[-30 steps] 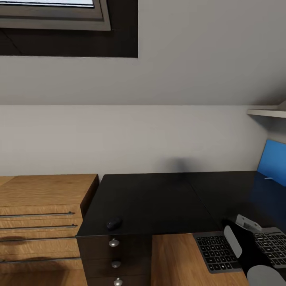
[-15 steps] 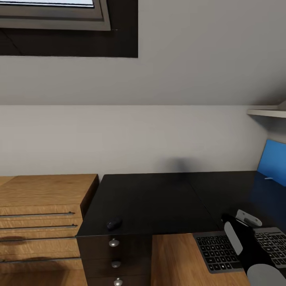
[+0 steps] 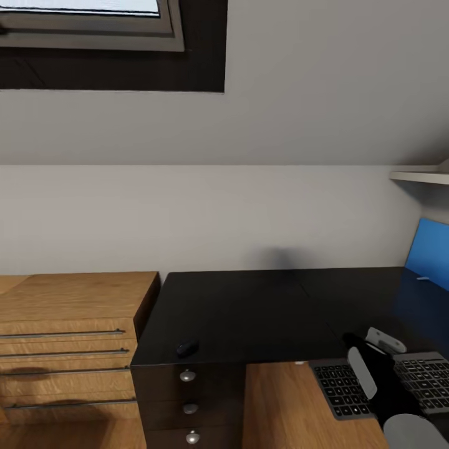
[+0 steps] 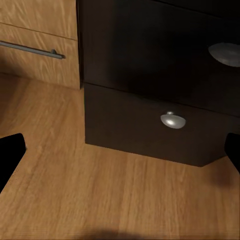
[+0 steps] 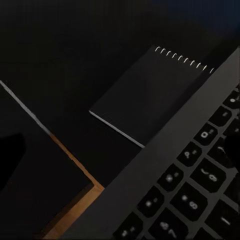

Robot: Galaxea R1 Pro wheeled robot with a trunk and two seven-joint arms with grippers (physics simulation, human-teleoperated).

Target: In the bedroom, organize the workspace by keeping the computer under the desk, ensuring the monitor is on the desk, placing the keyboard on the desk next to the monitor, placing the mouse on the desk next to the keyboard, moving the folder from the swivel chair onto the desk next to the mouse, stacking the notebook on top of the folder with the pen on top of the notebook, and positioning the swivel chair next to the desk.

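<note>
- Head view: black desk (image 3: 249,312) filled the lower middle, pale sloped wall behind, a window (image 3: 93,19) at 11 o'clock. Wooden dresser (image 3: 68,330) w/ bar handles stood touching the desk's left end, at 8 o'clock.
- Mouse (image 3: 186,348) lay on the desk near its front edge, above the drawer unit (image 3: 187,405) w/ round silver knobs.
- Keyboard (image 3: 342,390) at 4 o'clock, resting at the desk's front edge, partly over the wood floor. Right gripper (image 3: 375,358) was open over it, one grey finger on the keys, the other at the far rim.
- Blue folder (image 3: 430,252) stood up at 3 o'clock at the desk's far right; a slim light pen (image 3: 423,279) lay just below it.
- Left wrist view: looked at the drawer unit low down, one knob (image 4: 173,120) at centre, another at 2 o'clock, dresser corner at 10 o'clock, plank floor (image 4: 100,195) underneath. Left gripper (image 4: 120,160): black fingertips at both side edges, wide apart, nothing between them.
- Right wrist view: keyboard (image 5: 190,190) keys close up at 5 o'clock; a dark spiral notebook (image 5: 145,97) lay flat on the desk top just beyond the keyboard's edge. Strip of floor at 7 o'clock.
</note>
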